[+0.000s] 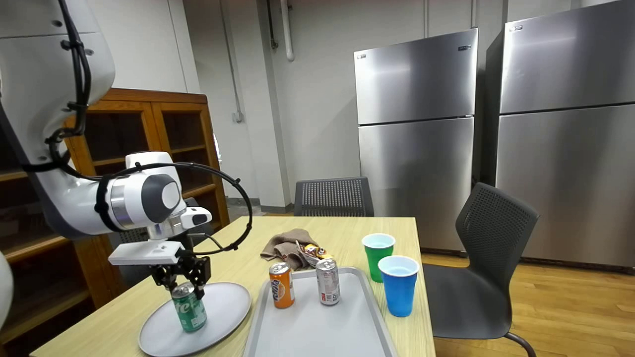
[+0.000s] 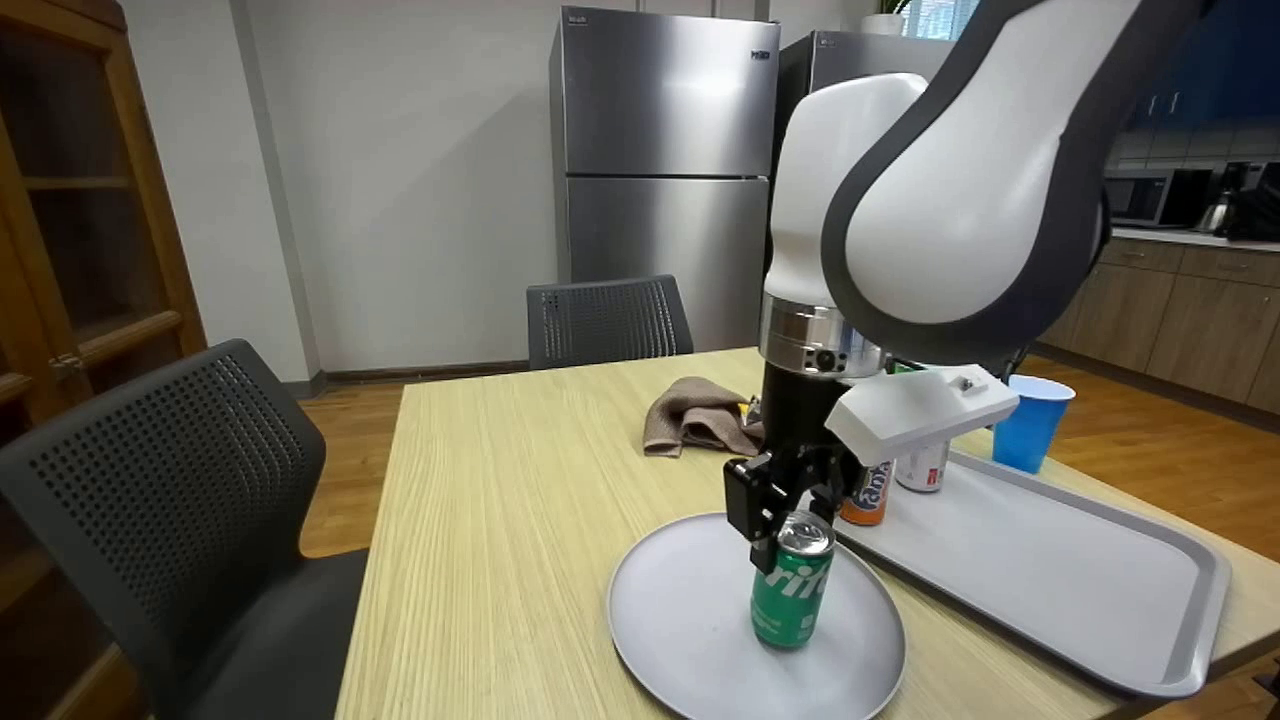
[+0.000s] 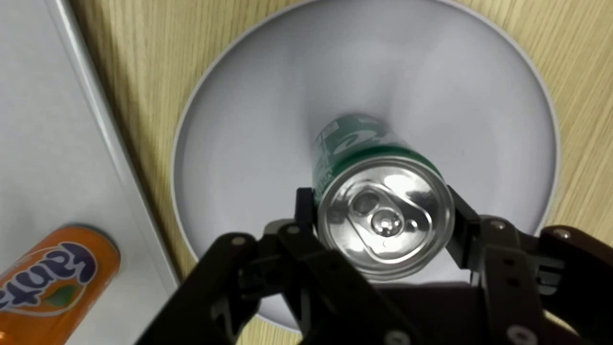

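Holding a Sprite can [image 1: 190,311] near its top in the claw [image 3: 383,215], over or on the gray plate [image 2: 680,630], hard to tell which; probably slick, dentable, best gripped squarely around the upper wall.

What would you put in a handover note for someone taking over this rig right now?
Gripper: jaws stand on either side of the green can, near its top; they grip it.
Things: the green can appears to stand upright on the round plate; the orange can and silver can stand on the tray.
Done: jaws placed around the green can.
Left: probably confirm the grip is firm before moving anything.
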{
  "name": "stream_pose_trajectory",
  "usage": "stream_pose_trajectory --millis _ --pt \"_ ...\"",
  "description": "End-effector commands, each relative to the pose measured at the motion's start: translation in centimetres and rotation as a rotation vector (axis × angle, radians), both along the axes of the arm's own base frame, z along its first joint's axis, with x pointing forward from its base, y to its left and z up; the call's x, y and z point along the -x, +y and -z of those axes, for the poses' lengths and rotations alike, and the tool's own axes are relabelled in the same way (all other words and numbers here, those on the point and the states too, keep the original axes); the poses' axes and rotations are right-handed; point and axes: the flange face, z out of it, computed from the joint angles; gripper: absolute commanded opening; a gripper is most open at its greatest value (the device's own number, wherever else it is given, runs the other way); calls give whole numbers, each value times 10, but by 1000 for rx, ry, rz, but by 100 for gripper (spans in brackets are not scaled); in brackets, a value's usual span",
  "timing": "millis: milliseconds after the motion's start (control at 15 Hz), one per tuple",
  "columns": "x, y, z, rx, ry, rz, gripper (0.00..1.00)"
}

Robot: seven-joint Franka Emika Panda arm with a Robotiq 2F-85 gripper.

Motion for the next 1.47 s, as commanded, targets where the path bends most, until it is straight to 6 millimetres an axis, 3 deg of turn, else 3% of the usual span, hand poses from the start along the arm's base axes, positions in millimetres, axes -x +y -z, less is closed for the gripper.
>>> stream_pose_trajectory --millis 0,667,1400 --pt "-11 -2 -26 -39 -53 42 38" --pt "-22 -44 -63 -87 -116 180 38" --pt "-5 -112 -69 -85 -113 251 38"
